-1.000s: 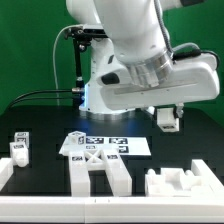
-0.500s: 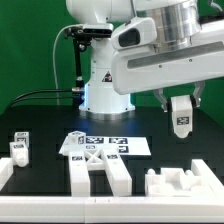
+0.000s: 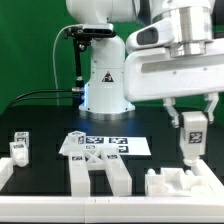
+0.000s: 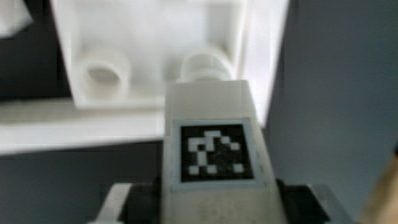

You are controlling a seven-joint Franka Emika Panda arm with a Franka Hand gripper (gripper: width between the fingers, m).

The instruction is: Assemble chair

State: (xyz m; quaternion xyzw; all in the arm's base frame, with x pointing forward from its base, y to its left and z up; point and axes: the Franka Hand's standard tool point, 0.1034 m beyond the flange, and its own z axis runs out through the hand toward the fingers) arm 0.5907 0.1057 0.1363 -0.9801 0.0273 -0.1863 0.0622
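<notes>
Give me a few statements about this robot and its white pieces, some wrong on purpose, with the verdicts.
1. The gripper grips a white tagged block. True.
2. That block hangs over the notched white piece at the exterior view's right. True.
3. The marker board is lifted into the air. False: it lies flat on the black table.
4. The small white piece sits stacked on the notched piece. False: it stands alone at the exterior view's left.

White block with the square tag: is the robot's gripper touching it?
Touching. In the wrist view the gripper presses against both sides of the white block. The exterior view shows the block hanging between the two fingers in the air.
</notes>
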